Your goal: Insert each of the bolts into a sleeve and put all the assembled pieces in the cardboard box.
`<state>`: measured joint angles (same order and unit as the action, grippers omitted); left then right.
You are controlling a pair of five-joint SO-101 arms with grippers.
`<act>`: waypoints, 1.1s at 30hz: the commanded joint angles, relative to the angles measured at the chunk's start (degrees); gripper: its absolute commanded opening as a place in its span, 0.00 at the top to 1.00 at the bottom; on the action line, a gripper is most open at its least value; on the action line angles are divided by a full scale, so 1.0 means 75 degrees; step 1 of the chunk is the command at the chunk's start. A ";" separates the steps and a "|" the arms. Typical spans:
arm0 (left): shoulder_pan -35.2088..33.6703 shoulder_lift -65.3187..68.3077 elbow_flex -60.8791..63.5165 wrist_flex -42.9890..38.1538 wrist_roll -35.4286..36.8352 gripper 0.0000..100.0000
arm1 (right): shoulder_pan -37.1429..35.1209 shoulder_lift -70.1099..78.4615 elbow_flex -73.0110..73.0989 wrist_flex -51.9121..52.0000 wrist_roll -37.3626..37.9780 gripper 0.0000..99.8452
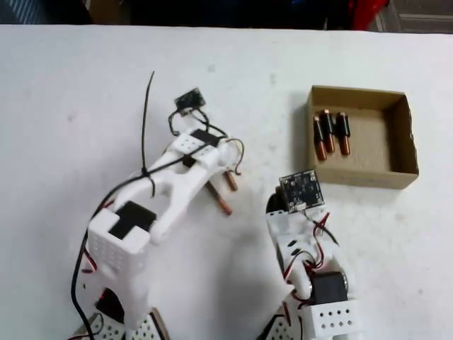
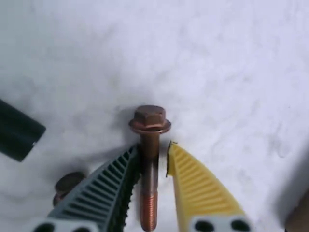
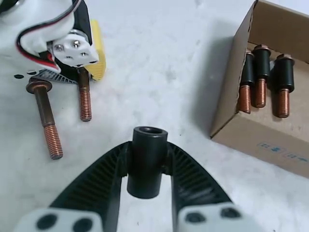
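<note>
A: From above, where is the box?
B: The box [image 1: 368, 177] sits at about 2 o'clock on the table [image 1: 71, 85], open side up. Three assembled pieces [image 1: 328, 133] lie side by side in its 9 o'clock half.
A: And the arms?
B: The left arm [image 1: 152, 205] slants in from 7 o'clock. The left gripper [image 1: 225, 170] is near the table's middle, and the bolt [image 1: 231, 182] between its fingers sticks out of it toward 5 o'clock. The loose bolt [image 1: 224, 205] lies on the table just beside that, at about its 6 o'clock. The right arm [image 1: 304, 248] comes up from 6 o'clock and ends at the box's 7 o'clock.
A: Left wrist camera?
B: The jaws are almost closed on the bolt's shank, just under the hex head. The dark finger [image 2: 96, 198] touches it and the yellow finger [image 2: 198, 188] is a little apart from it. The loose bolt's head peeks out behind the dark finger. The end of a black sleeve [image 2: 19, 130] shows near by.
A: Right wrist camera?
B: The right gripper [image 3: 147, 147] is closed part-way around the sleeve and grips it. The sleeve stands upright between the black fingers with its bore showing. Beyond it the left gripper is around its bolt, with the loose bolt flat on the table alongside. The box with the three pieces stands well apart from them
</note>
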<state>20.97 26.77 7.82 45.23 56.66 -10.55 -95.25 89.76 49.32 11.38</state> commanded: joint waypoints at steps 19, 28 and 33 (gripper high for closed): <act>-0.0193 0.0018 -0.0258 -0.0035 -0.0867 0.84 | 0.0018 -0.0088 -0.0047 -0.0170 -0.0012 0.98; -0.0545 0.0029 -0.0422 -0.0023 -0.0867 0.84 | 0.0018 -0.0088 -0.0047 -0.0158 0.0000 0.98; -0.0498 0.0029 -0.0387 -0.0023 -0.0903 0.84 | 0.0018 -0.0088 -0.0047 -0.0158 0.0000 0.98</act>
<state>18.33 27.21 6.95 45.23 49.71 -10.55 -95.25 89.76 49.32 11.38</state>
